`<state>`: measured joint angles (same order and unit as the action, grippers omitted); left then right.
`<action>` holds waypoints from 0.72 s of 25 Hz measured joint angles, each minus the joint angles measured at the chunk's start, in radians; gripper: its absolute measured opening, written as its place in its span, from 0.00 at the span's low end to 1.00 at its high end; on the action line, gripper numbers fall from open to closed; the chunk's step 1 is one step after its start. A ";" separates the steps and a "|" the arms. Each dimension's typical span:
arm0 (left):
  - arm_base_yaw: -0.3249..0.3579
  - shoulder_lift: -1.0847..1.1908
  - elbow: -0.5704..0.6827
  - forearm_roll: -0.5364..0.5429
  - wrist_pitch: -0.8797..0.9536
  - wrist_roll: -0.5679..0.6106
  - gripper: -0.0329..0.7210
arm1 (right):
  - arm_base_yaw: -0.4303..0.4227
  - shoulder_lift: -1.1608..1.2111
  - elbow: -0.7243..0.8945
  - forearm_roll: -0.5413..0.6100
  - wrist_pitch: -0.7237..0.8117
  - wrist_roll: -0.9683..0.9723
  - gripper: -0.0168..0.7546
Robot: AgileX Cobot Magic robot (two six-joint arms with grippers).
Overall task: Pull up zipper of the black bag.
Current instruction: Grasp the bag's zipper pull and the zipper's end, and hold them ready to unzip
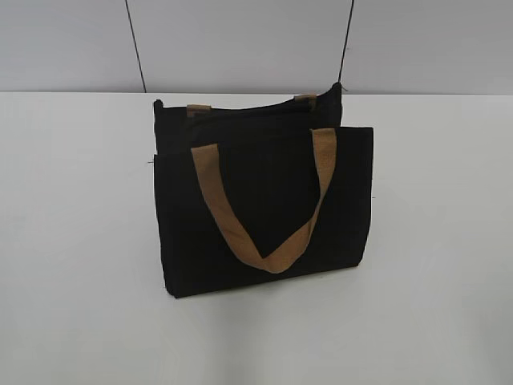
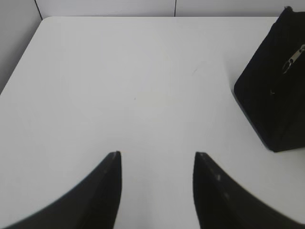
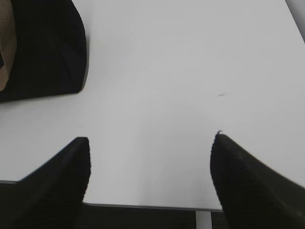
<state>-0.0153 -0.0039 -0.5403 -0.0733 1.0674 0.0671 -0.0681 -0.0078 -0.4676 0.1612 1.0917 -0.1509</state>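
The black bag (image 1: 264,204) stands upright at the middle of the white table, with a tan handle (image 1: 264,200) hanging down its front. Its top edge faces the back; the zipper line cannot be made out in the exterior view. In the left wrist view the bag's end (image 2: 271,95) is at the right, with the silver-grey zipper pull (image 2: 291,59) on it. In the right wrist view a corner of the bag (image 3: 47,47) is at the upper left. My left gripper (image 2: 157,155) is open and empty over bare table, left of the bag. My right gripper (image 3: 150,138) is open and empty near the table's front edge.
The white table (image 1: 80,241) spreads around the bag. Its front edge (image 3: 143,206) shows in the right wrist view, with a white leg below. A grey panelled wall (image 1: 240,40) stands behind the table. Neither arm shows in the exterior view.
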 joint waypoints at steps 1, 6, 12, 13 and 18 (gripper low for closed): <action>0.000 0.000 0.000 0.000 0.000 0.000 0.53 | 0.000 0.000 0.000 0.000 0.000 0.000 0.79; 0.000 0.000 0.000 0.000 0.000 0.000 0.53 | 0.000 0.000 0.000 0.000 0.000 0.000 0.79; 0.000 0.000 0.000 0.000 0.000 0.000 0.53 | 0.000 0.000 0.000 0.000 0.000 0.000 0.79; 0.000 0.000 0.000 0.000 0.000 0.000 0.53 | 0.000 0.000 0.000 0.000 0.000 0.000 0.79; 0.000 0.000 0.000 0.000 0.000 0.000 0.53 | 0.000 0.000 0.000 0.000 0.000 0.000 0.79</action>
<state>-0.0153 -0.0039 -0.5403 -0.0733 1.0674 0.0671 -0.0681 -0.0078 -0.4676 0.1612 1.0917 -0.1509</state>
